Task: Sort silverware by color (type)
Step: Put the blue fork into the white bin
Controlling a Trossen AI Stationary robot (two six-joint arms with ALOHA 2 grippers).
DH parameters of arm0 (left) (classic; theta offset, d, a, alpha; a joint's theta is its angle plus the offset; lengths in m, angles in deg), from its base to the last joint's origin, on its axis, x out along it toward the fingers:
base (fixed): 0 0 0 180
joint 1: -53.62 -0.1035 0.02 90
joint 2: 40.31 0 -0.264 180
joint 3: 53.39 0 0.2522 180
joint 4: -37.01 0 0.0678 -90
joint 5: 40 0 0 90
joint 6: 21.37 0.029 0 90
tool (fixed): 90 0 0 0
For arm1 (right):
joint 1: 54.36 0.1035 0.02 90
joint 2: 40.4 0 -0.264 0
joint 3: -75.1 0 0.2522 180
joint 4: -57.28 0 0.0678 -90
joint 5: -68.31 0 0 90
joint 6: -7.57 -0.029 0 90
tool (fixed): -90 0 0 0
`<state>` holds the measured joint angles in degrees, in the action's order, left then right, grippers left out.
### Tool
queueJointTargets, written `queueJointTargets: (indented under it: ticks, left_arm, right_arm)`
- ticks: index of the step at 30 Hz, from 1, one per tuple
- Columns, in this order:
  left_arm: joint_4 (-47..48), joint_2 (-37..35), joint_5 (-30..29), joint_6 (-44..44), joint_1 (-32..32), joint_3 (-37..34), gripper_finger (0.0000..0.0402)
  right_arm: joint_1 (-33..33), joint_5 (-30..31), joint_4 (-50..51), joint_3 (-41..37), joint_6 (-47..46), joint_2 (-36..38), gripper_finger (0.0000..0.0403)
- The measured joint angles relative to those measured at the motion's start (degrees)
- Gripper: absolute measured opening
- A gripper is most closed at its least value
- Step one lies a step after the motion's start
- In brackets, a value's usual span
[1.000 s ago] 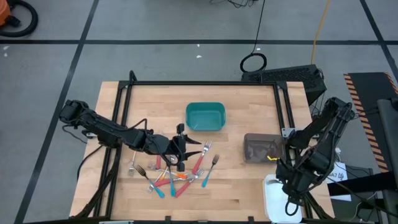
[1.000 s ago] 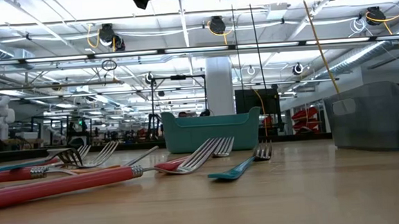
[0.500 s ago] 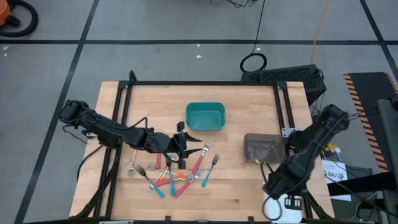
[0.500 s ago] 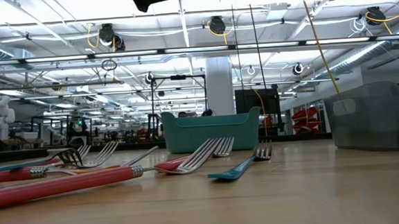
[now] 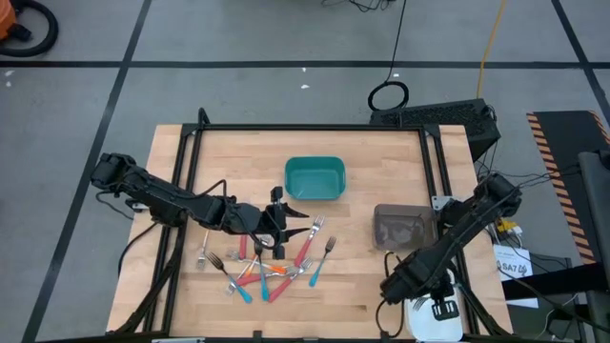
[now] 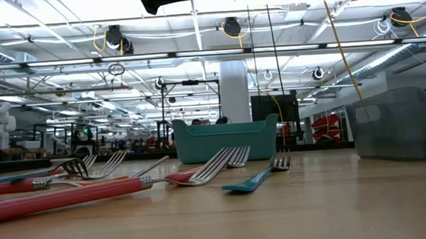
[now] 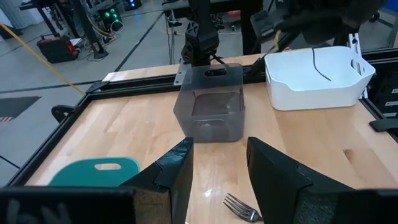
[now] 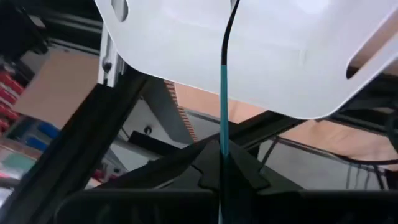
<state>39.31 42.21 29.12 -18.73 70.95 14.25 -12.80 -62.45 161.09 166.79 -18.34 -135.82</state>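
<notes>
Gripping one teal fork (image 8: pixel 222 93), right gripper (image 8: pixel 222 163) sits over the white bin (image 5: pixel 440 319), lower right. Left gripper (image 5: pixel 278 229) open above the fork pile (image 5: pixel 272 262); three bins total.

White bin (image 5: pixel 434 319) partly under right arm

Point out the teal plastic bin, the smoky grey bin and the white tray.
teal plastic bin (image 5: pixel 315 179), high view, inner floor.
smoky grey bin (image 7: pixel 212 102), left wrist view, front wall.
white tray (image 7: pixel 320 74), left wrist view, side wall.
</notes>
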Motion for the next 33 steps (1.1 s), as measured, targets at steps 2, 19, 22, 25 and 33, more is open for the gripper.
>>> queueJointTargets:
  ticks: [2,19,22,25,33]
  left_arm:
    - [0.0,0.0,0.0,0.0,0.0,0.0,0.015]
    - [0.9,0.0,0.0,-1.1,0.0,0.0,0.015]
    - [1.0,0.0,0.0,-1.1,0.0,0.0,0.015]
    - [1.0,0.0,0.0,-1.2,0.0,0.0,0.015]
    - [1.0,0.0,0.0,-1.3,0.0,0.0,0.015]
  right_arm:
    - [0.0,0.1,-0.1,0.0,2.8,-0.9,0.0004]
    - [0.1,0.5,0.0,-0.1,23.1,-9.5,0.0002]
    - [0.1,0.6,0.0,-0.1,26.3,-10.5,0.0002]
    - [0.1,0.7,0.0,-0.1,28.8,-11.5,0.0003]
    - [0.2,3.5,-0.1,-0.1,32.9,-14.6,0.0003]
